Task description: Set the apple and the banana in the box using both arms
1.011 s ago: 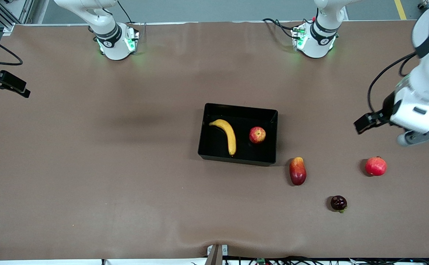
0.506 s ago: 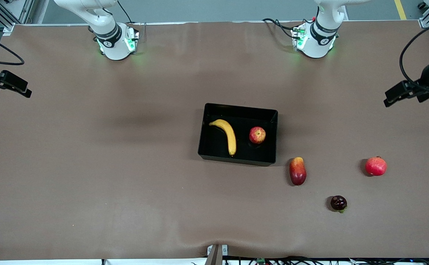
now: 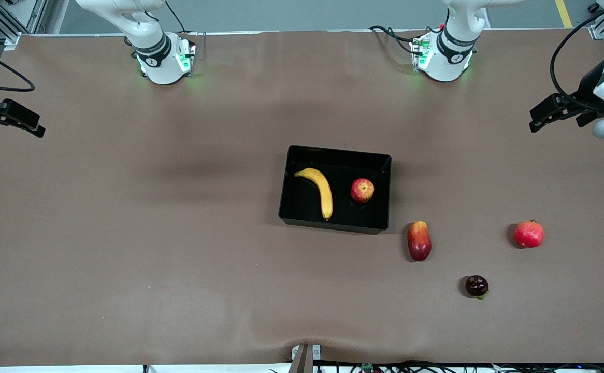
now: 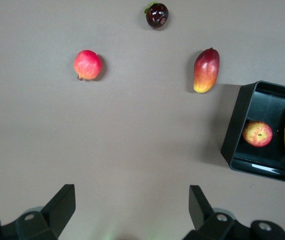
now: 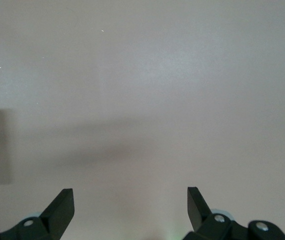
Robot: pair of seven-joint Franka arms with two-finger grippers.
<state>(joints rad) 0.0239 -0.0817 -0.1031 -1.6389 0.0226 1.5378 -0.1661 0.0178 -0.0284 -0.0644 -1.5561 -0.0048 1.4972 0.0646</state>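
fruit in the box, both arms drawn to the bench ends

the bench (image 3: pixel 126 233) carries the box (image 3: pixel 334 226) near its middle. inside lie the banana (image 3: pixel 321 190) and, beside it toward the left arm's end, the apple (image 3: pixel 362 190).

the left gripper (image 3: pixel 540 115) hangs over the left arm's edge, fingers (image 4: pixel 60 205) spread wide, holding nothing. the right gripper (image 3: pixel 22 124) hangs at the right arm's edge, fingers (image 5: pixel 62 206) likewise apart.
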